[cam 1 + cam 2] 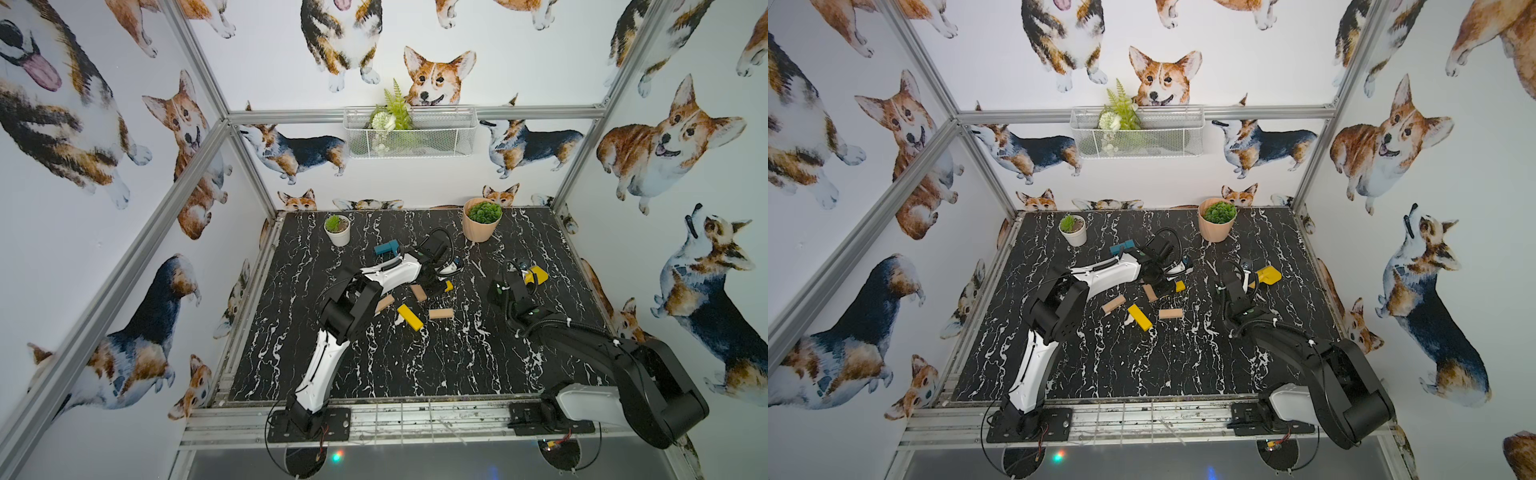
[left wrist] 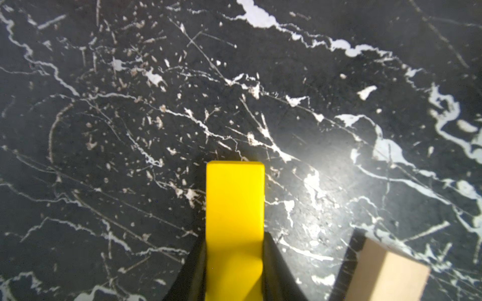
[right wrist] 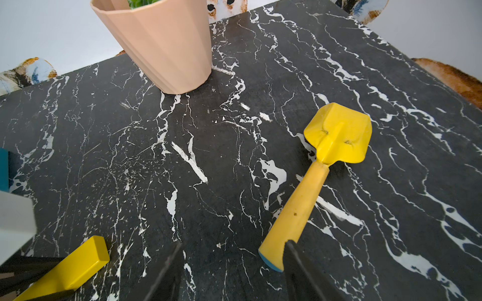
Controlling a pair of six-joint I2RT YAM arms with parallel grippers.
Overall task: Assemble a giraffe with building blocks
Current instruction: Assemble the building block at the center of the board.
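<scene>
My left gripper (image 2: pixel 235 242) is shut on a yellow block (image 2: pixel 234 208) that sticks out forward, low over the black marble table (image 1: pixel 374 365). In both top views its end shows at mid-table (image 1: pixel 448 286) (image 1: pixel 1180 286). Loose building blocks lie near it: a tan one (image 1: pixel 418 292), a second tan one (image 1: pixel 384 303), a third (image 1: pixel 441 313) and a yellow one (image 1: pixel 410 317). A teal piece (image 1: pixel 386 248) lies further back, partly hidden by my left arm. The giraffe as a joined figure is out of view. My right gripper (image 3: pixel 233 250) is open over bare table.
A yellow toy shovel (image 3: pixel 307 198) lies right beside one finger of my right gripper, its blade pointing away. A peach plant pot (image 1: pixel 481 224) stands at the back right. A small white pot (image 1: pixel 337 235) stands at the back left. A wire basket (image 1: pixel 409 133) hangs on the rear wall.
</scene>
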